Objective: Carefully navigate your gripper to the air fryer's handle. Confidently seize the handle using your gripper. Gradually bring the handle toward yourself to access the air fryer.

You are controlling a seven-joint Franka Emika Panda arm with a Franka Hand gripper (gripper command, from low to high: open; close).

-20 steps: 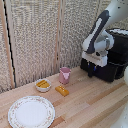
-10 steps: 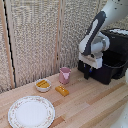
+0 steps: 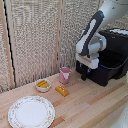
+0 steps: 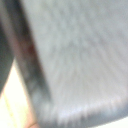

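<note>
The gripper (image 3: 86, 73) sits low against the front of the air fryer (image 3: 111, 62), which stands just behind it, toward the exterior view's right. The handle cannot be made out, and the jaws are about half open, though what is between them cannot be told; the wrist view is a grey blur. To the exterior view's left of the tool lie a patterned plate (image 3: 31, 111), a small bowl (image 3: 43, 85) with yellow food, an orange block (image 3: 62, 90) and, nearest, a pink cup (image 3: 64, 75) on the wooden table (image 3: 90, 107).

Arm bent, tool (image 3: 86, 75) apparently downward
</note>
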